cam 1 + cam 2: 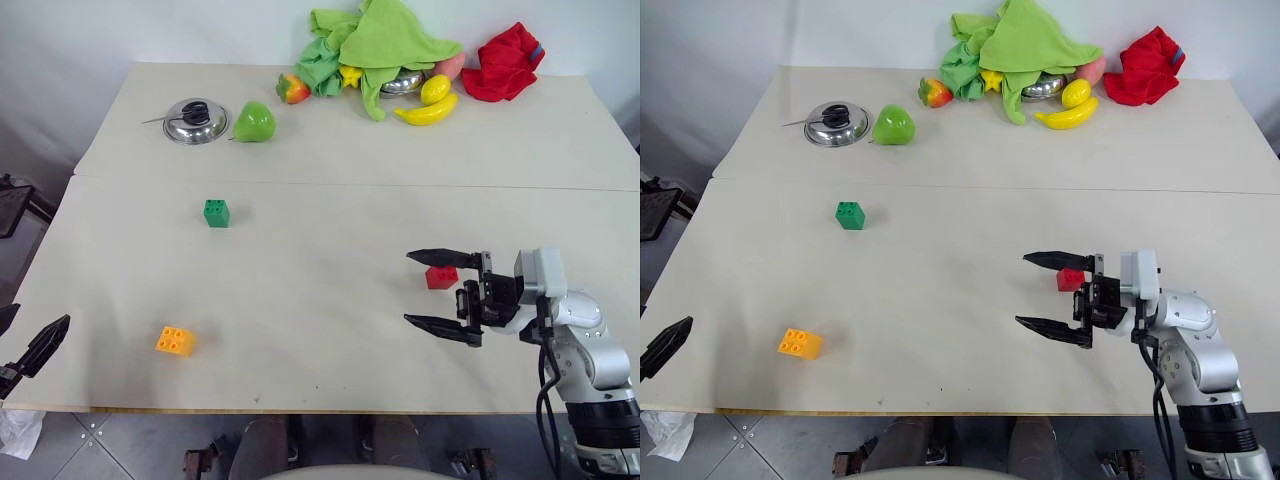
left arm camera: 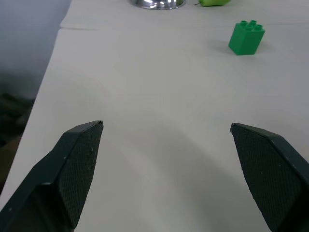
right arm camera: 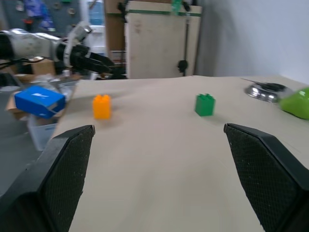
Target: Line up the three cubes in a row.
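Note:
Three cubes lie apart on the beige table (image 1: 320, 330). The green cube (image 1: 216, 212) sits left of centre. Near the front left is the yellow-orange cube (image 1: 175, 341). The red cube (image 1: 441, 277) rests at the right. My right gripper (image 1: 410, 288) is open, pointing left, and the red cube shows between its two fingers, close to the far one. Off the table's front-left corner my left gripper (image 2: 166, 126) is open and holds nothing, with the green cube (image 2: 246, 37) ahead of it. The right wrist view shows the yellow-orange cube (image 3: 102, 106) and green cube (image 3: 204, 104).
Along the back edge are a steel pot lid (image 1: 196, 120), a green toy pear (image 1: 254, 122), a green cloth (image 1: 375, 40) over a bowl, a banana (image 1: 427, 112), a lemon (image 1: 435, 88) and a red cloth (image 1: 505, 62). A seam (image 1: 350, 183) crosses the table.

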Available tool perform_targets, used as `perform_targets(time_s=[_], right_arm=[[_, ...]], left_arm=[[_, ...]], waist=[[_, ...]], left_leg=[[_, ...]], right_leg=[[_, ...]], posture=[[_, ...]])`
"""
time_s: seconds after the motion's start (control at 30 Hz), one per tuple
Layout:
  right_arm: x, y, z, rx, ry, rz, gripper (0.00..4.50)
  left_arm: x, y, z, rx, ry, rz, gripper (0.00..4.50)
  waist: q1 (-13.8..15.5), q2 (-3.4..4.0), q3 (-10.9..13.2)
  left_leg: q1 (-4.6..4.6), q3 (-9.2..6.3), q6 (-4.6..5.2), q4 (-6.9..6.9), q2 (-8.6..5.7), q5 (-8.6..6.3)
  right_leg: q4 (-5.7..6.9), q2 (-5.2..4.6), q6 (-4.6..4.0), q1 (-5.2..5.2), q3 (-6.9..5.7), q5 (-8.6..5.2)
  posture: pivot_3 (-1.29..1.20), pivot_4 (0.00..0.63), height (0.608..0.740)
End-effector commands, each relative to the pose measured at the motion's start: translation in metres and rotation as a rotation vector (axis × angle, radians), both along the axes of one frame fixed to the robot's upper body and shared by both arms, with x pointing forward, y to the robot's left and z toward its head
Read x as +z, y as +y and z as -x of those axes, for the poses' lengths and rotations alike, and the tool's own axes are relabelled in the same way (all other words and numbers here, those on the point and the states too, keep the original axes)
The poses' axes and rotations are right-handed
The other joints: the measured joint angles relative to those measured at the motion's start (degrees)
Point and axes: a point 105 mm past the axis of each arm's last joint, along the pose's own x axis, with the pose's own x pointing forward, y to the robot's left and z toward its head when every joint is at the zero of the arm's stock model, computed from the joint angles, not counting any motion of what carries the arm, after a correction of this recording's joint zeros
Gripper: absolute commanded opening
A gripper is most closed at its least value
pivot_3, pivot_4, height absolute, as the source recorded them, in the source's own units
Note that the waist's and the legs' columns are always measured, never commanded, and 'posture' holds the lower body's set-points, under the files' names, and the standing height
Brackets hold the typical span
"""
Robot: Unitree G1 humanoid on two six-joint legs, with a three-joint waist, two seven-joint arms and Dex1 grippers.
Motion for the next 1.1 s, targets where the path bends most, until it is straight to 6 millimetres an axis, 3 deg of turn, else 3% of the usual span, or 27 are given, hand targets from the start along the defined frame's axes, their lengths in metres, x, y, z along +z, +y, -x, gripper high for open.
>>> perform_targets(time_s=[0.03, 0.3, 0.53, 0.67, 1.03, 1.1], right_arm=[[0.019, -0.014, -0.006, -0.103, -0.091, -0.034, 4.49], [0.018, -0.031, -0.007, -0.188, -0.107, -0.001, 4.49], [0.021, -0.021, -0.001, -0.183, -0.108, -0.012, 4.49], [0.021, -0.014, 0.002, -0.177, -0.098, -0.023, 4.49], [0.021, -0.004, 0.007, -0.189, -0.086, -0.043, 4.49], [0.02, -0.004, 0.008, -0.192, -0.085, -0.044, 4.5]], left_arm=[[0.011, -0.035, -0.027, -0.105, -0.074, -0.023, 4.5], [0.032, -0.114, -0.122, -0.168, -0.075, 0.009, 4.5], [0.047, -0.155, -0.166, -0.104, 0.071, 0.032, 4.5], [0.045, -0.154, -0.18, -0.02, 0.15, 0.0, 4.5], [0.031, -0.167, -0.207, -0.04, 0.271, -0.003, 4.5], [0.03, -0.168, -0.211, -0.042, 0.274, 0.0, 4.12]], waist=[[0.2, 0.0, 0.0], [0.1, -0.16, -0.1], [-0.2, -0.16, -0.1], [0.1, -0.17, -0.1], [0.3, -0.19, -0.1], [0.3, -0.19, -0.1]], left_leg=[[0.01, 0.0, 0.0, 0.0, 0.0, 0.0], [0.0, 0.01, 0.37, -0.01, -0.06, 0.21], [0.0, 0.08, 0.38, -0.02, -0.01, 0.23], [0.0, 0.07, 0.39, 0.0, -0.04, 0.24], [-0.01, 0.06, 0.38, 0.01, -0.06, 0.25], [-0.01, 0.07, 0.37, 0.01, -0.06, 0.25]], right_leg=[[0.05, 0.01, 0.0, 0.0, 0.0, 0.0], [0.24, 0.1, 0.0, 0.05, -0.02, 0.02], [0.24, 0.26, 0.01, 0.01, -0.02, 0.02], [0.22, 0.27, 0.01, 0.04, 0.01, 0.02], [0.21, 0.3, 0.01, 0.04, 0.01, 0.02], [0.21, 0.31, 0.01, 0.04, 0.0, 0.02]], posture=[[0.0, 0.15, 0.74], [0.0, 0.15, 0.74], [0.0, 0.15, 0.74], [0.0, 0.15, 0.74], [0.0, 0.15, 0.74], [0.0, 0.15, 0.74]])
